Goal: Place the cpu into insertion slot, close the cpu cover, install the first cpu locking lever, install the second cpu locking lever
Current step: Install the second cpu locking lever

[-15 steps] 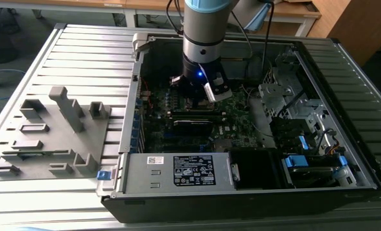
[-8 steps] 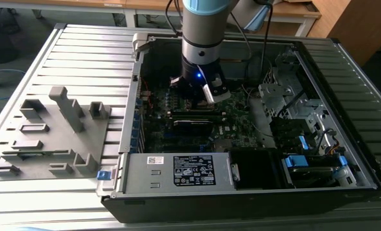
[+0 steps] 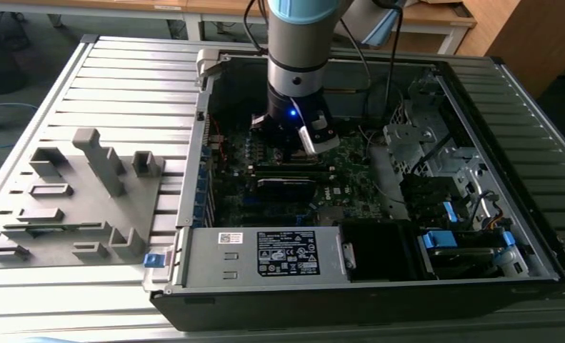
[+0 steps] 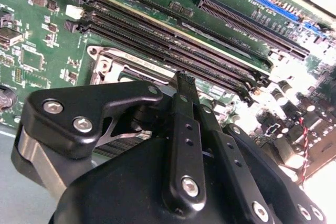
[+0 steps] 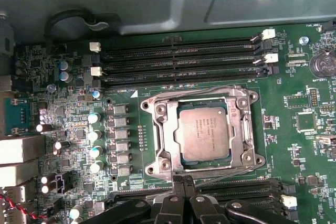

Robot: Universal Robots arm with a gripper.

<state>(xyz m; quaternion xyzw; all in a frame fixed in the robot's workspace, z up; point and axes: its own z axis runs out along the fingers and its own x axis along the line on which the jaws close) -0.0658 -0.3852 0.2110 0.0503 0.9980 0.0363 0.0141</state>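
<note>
Gripper (image 5: 184, 183) sat low over the motherboard (image 5: 294, 145), just beside the socket edge. In both wrist views the fingers (image 4: 184, 85) met at a single tip, pressed together, with nothing visibly between them, though the contact point itself was partly hidden by the gripper body.

The cpu (image 5: 202, 133) lay seated flat in the insertion slot, silver top up. The cpu cover (image 5: 157, 145) was down around it, framing the chip on all sides. A thin wire locking lever (image 5: 231, 173) ran along the socket side nearest the fingertips; whether latched, I could not tell.

Memory slots (image 5: 178, 59) lay on the far side of the socket.

In the exterior view the arm (image 3: 296, 64) reached straight down into the open computer case (image 3: 473, 214), which sat on a slatted metal table (image 3: 130, 78). A grey fixture tray (image 3: 73, 200) stood at the exterior view's left, well apart.
</note>
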